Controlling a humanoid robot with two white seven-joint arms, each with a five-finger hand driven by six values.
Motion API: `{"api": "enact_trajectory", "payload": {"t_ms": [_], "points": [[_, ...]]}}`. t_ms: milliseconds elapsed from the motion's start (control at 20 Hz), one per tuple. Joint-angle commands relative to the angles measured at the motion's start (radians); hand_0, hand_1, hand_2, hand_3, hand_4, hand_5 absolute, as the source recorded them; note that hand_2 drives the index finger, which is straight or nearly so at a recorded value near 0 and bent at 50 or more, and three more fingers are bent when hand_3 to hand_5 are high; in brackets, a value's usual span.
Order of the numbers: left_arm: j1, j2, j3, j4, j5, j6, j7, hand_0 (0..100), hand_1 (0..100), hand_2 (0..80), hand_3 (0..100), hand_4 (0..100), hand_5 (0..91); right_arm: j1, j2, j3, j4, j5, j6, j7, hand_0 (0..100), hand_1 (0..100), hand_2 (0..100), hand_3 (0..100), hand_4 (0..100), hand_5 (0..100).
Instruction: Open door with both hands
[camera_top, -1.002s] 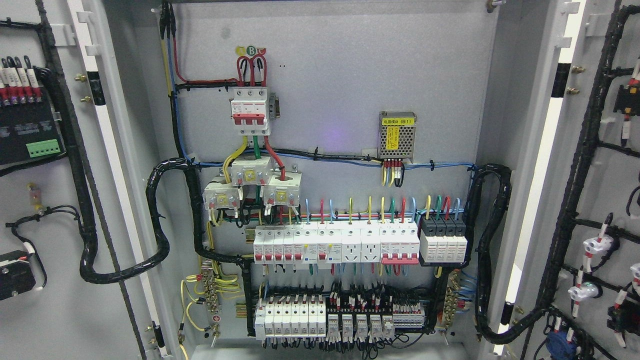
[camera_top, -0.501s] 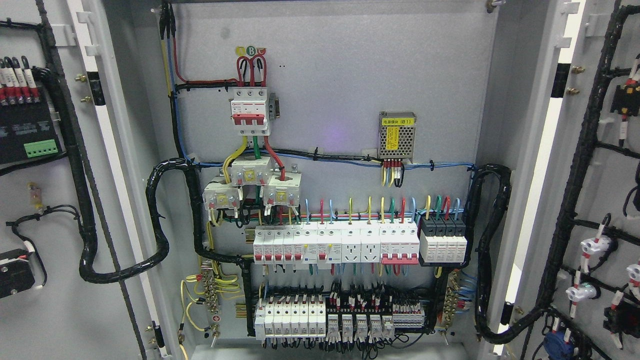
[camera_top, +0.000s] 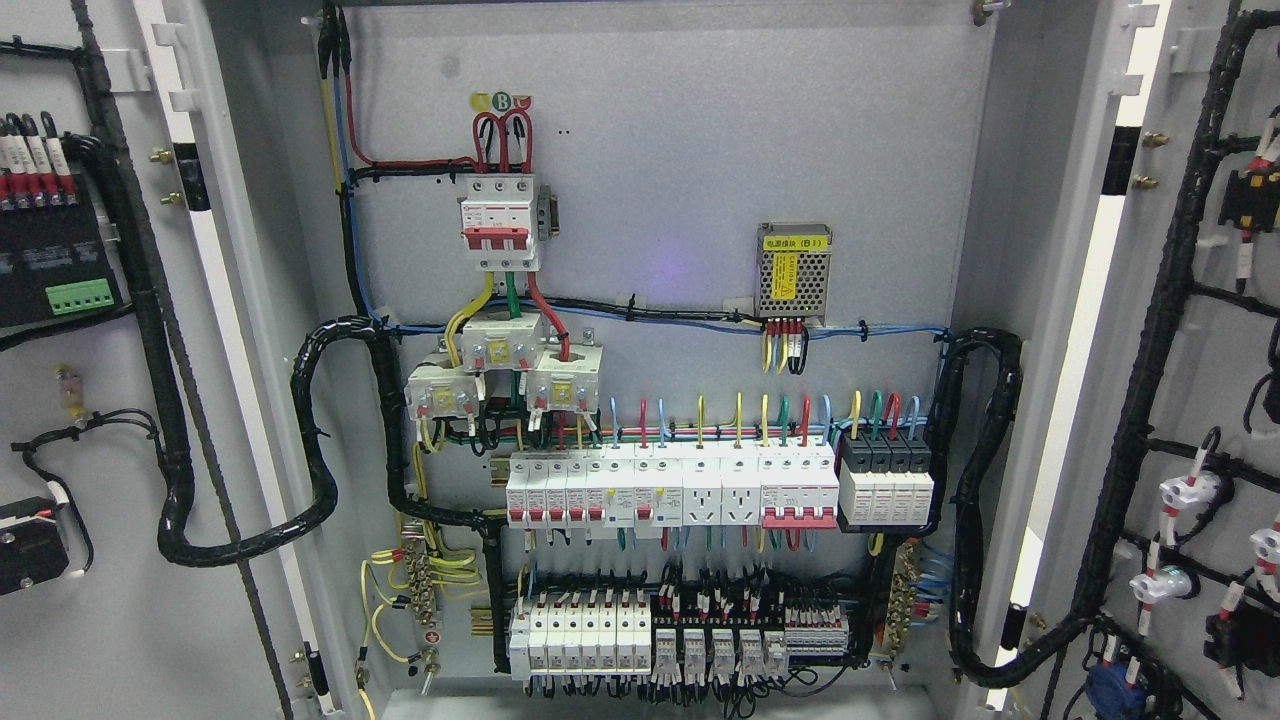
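Inspection from my head camera: both doors of the cabinet stand swung wide. The left door (camera_top: 110, 420) fills the picture's left edge with its inner face toward me, carrying a black module with a green terminal strip (camera_top: 78, 296) and a wrapped black cable loom (camera_top: 170, 420). The right door (camera_top: 1200, 400) does the same at the right edge, its inner face strung with black harness and white-capped indicator backs (camera_top: 1190, 492). Between them the back panel (camera_top: 680, 150) is fully exposed — a red-fronted main breaker (camera_top: 497, 222) up top, a small mesh-cased power supply (camera_top: 795, 270) to its right, a row of white breakers (camera_top: 670, 485) across the middle, and terminal blocks (camera_top: 680, 635) along the bottom. Neither of my hands appears anywhere in this view, nor either arm, so I cannot tell how my fingers stand or whether they have hold of anything. My judgement: the opening is essentially complete — nothing of the interior is screened by either leaf. What may remain, if anything, is releasing the door edges and drawing my arms clear, which cannot be confirmed from here.
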Motion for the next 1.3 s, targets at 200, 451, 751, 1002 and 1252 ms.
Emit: {"api": "enact_trajectory", "payload": {"t_ms": [200, 451, 751, 1002, 1252], "points": [[0.007, 0.002, -0.024, -0.042, -0.003, -0.007, 0.001, 0, 0, 0.0, 0, 3, 0.0, 0.032, -0.011, 0.136, 0.001, 0.042, -0.191, 0.000, 11, 0, 0, 0, 0, 0], [0.021, -0.003, -0.070, -0.114, -0.003, -0.010, 0.001, 0, 0, 0.0, 0, 3, 0.0, 0.036, -0.003, 0.197, 0.009, 0.076, -0.191, 0.000, 11, 0, 0, 0, 0, 0], [0.099, -0.004, -0.093, -0.220, -0.001, -0.013, 0.002, 0, 0, 0.0, 0, 3, 0.0, 0.064, 0.007, 0.236, 0.018, 0.121, -0.193, 0.000, 11, 0, 0, 0, 0, 0], [0.196, -0.006, -0.160, -0.335, -0.003, -0.015, 0.021, 0, 0, 0.0, 0, 3, 0.0, 0.087, 0.024, 0.240, 0.025, 0.122, -0.191, 0.000, 11, 0, 0, 0, 0, 0], [0.288, -0.006, -0.235, -0.404, -0.015, -0.016, 0.022, 0, 0, 0.0, 0, 3, 0.0, 0.099, 0.061, 0.288, 0.073, 0.151, -0.191, -0.001, 11, 0, 0, 0, 0, 0]]}}
